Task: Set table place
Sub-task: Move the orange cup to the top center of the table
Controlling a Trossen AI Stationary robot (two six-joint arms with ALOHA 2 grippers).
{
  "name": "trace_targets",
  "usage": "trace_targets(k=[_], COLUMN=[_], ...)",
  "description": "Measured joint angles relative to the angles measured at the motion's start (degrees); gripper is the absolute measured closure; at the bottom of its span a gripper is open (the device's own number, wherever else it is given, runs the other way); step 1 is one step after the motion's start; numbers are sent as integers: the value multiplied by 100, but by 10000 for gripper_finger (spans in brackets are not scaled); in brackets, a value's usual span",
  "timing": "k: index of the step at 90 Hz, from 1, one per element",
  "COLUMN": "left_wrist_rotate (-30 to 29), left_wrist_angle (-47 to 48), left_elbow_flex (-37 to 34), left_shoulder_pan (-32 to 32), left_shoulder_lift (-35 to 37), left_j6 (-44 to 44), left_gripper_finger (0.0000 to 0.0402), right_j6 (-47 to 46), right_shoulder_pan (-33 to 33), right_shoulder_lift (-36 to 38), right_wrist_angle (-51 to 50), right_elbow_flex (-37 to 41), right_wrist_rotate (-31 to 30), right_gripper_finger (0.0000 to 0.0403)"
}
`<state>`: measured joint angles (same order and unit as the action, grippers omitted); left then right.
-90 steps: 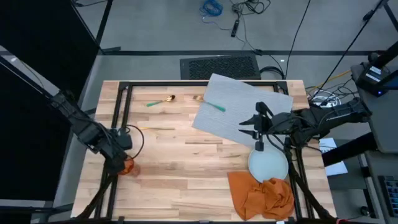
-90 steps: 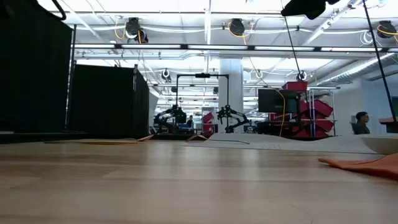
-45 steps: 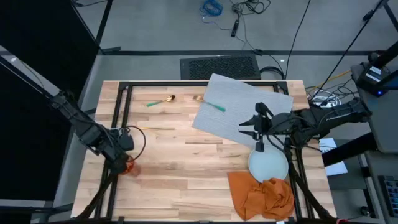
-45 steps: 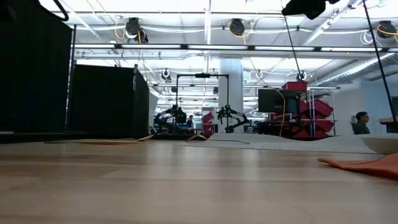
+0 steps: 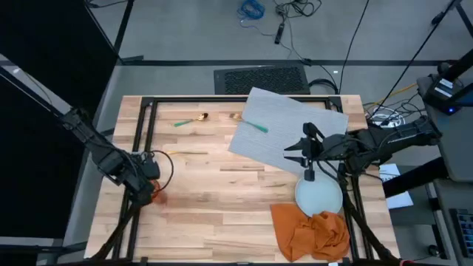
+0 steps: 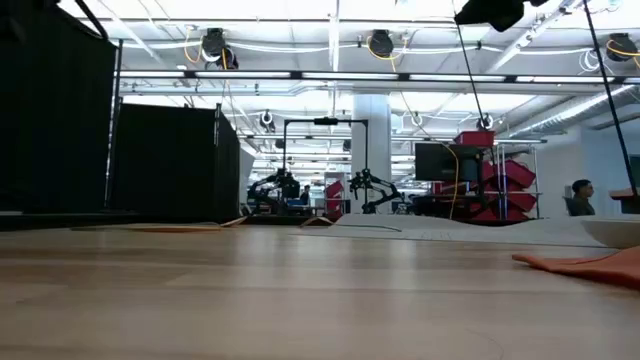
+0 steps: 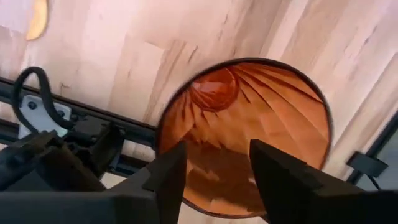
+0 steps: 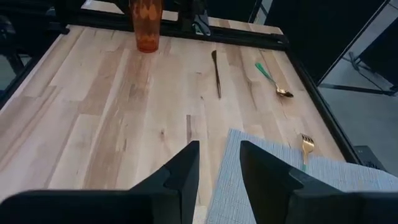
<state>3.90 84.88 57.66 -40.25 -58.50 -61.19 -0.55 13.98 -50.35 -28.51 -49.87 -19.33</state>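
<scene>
The left gripper (image 7: 211,168) is hovering directly over an orange cup (image 7: 249,130) near the worktop's (image 5: 214,199) left edge, fingers spread apart around its rim. The right gripper (image 5: 295,154), also released, is hanging above the grey placemat (image 5: 281,122), which is lying askew at the far right, beside the plate (image 5: 319,196).

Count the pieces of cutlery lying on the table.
3. A knife lies left of centre, a green-handled spoon beyond it, and a fork partly on the placemat. The crumpled napkin could hide more.
</scene>
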Motion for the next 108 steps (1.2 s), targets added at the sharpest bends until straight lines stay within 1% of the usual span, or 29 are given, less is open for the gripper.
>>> trace_targets(k=[10, 29, 39, 51, 71, 92, 108], left_wrist_rotate=[-11, -570, -712, -773, -1000, -1013, -752], left_wrist_angle=[39, 515, 516, 516, 513, 512, 511], left_elbow_flex=[171, 646, 644, 466, 436, 436, 433], left_shoulder_pan=[0, 7, 14, 28, 304, 565, 710], left_shoulder_lift=[0, 2, 4, 2, 2, 2, 2], left_j6=[2, 0, 26, 157, 350, 666, 819], left_gripper_finger=[239, 239, 239, 239, 239, 239, 239], right_j6=[24, 76, 68, 67, 73, 73, 65], right_shoulder_pan=[0, 0, 0, 0, 0, 0, -2], right_shoulder_lift=[0, 0, 0, 0, 0, 0, -21], right_wrist_angle=[-2, 23, 35, 37, 39, 42, 43], right_elbow_flex=[0, 0, 0, 0, 0, 0, 0], right_wrist_rotate=[0, -2, -2, -2, -2, -2, 37], right_gripper_finger=[300, 300, 300, 300, 300, 300, 300])
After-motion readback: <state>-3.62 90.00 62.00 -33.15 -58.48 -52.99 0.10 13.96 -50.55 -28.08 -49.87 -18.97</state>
